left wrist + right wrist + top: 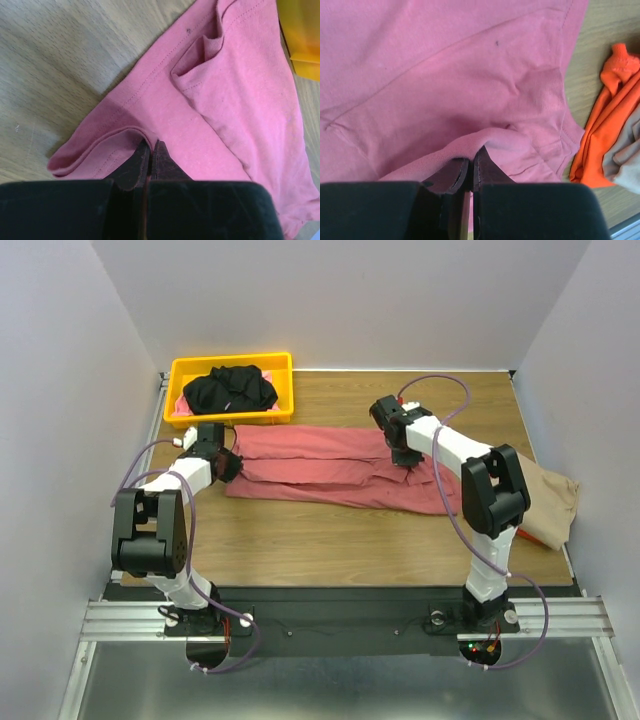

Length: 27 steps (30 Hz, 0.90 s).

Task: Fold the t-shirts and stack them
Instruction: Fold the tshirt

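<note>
Two claws, both pinched shut on the dusty-red t-shirt, which lies spread on the table between them. The left claw nips a doubled edge at its tips; the right claw nips a raised ridge, perhaps both layers. The cloth is soft, light and limp, so hold at hems or it sags
</note>
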Available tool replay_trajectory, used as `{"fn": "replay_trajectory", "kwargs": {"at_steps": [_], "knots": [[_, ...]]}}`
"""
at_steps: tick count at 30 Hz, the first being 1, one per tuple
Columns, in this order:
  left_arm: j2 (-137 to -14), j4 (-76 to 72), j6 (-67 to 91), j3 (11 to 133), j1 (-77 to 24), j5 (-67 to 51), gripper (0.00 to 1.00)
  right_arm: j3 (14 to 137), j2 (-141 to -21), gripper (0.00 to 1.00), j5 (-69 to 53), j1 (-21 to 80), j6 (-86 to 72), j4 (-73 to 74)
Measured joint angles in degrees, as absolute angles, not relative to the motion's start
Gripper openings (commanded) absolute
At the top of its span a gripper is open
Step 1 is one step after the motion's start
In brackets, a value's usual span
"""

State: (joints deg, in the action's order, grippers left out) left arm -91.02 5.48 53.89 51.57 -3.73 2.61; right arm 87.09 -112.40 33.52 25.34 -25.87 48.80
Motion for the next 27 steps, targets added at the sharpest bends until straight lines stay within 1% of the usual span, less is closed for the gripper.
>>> {"fn": "replay_trajectory", "kwargs": {"at_steps": [2, 3, 4, 5, 6, 8, 9, 10, 11, 12, 13, 16, 18, 21, 22, 24, 27], "knots": [[-91.5, 5.5, 53.9, 51.9, -3.6, 2.7, 0.00, 87.8, -113.0, 0.02, 33.7, 25.3, -25.6, 48.8], [-91.6, 5.5, 53.9, 52.2, -3.6, 2.8, 0.00, 88.4, -113.4, 0.06, 33.8, 25.2, -25.5, 48.8], [-91.7, 5.5, 53.9, 52.4, -3.6, 2.9, 0.07, 88.9, -113.8, 0.09, 33.9, 25.2, -25.4, 48.8], [-91.8, 5.4, 53.9, 52.6, -3.6, 2.9, 0.28, 89.4, -114.2, 0.13, 34.0, 25.1, -25.3, 48.6], [-91.8, 5.4, 53.9, 52.8, -3.6, 3.0, 0.40, 89.8, -114.5, 0.20, 34.0, 25.1, -25.1, 48.6], [-91.8, 5.4, 53.4, 53.0, -3.6, 3.2, 0.54, 90.5, -115.2, 0.27, 34.1, 25.1, -25.0, 48.4], [-91.8, 5.3, 53.9, 53.1, -3.6, 3.4, 0.70, 90.9, -115.6, 0.35, 34.2, 25.1, -24.9, 48.3], [-91.8, 5.4, 53.9, 53.2, -3.5, 3.6, 0.78, 91.3, -115.9, 0.41, 34.3, 25.1, -24.8, 48.2], [-91.8, 5.3, 53.8, 53.5, -3.4, 3.6, 0.86, 91.6, -116.2, 0.46, 34.4, 25.0, -24.7, 47.9], [-91.8, 5.3, 54.0, 53.8, -3.3, 3.7, 0.92, 92.1, -116.6, 0.51, 34.6, 24.9, -24.5, 47.7], [-91.8, 5.3, 54.1, 54.2, -3.2, 3.7, 0.97, 92.6, -117.1, 0.59, 34.7, 24.7, -24.4, 47.5], [-91.8, 4.7, 54.2, 55.5, -3.0, 3.7, 0.98, 94.5, -118.7, 0.64, 35.3, 23.7, -24.2, 45.9], [-91.7, 4.1, 54.2, 55.8, -2.9, 3.8, 0.98, 94.8, -119.3, 0.66, 35.7, 22.9, -24.2, 45.0], [-91.7, 3.9, 54.0, 55.9, -2.7, 3.7, 0.98, 94.7, -119.3, 0.75, 36.2, 22.0, -24.2, 44.1], [-91.7, 3.9, 54.0, 55.9, -2.6, 3.7, 0.99, 94.7, -119.2, 0.80, 36.4, 21.8, -24.2, 43.7], [-91.5, 4.0, 53.5, 55.9, -2.5, 3.4, 0.98, 92.7, -118.1, 0.87, 36.0, 21.3, -24.3, 41.9], [-90.1, 4.1, 52.2, 55.9, -2.5, 2.5, 0.98, 85.8, -113.0, 0.88, 33.1, 21.2, -24.2, 40.5]]}}
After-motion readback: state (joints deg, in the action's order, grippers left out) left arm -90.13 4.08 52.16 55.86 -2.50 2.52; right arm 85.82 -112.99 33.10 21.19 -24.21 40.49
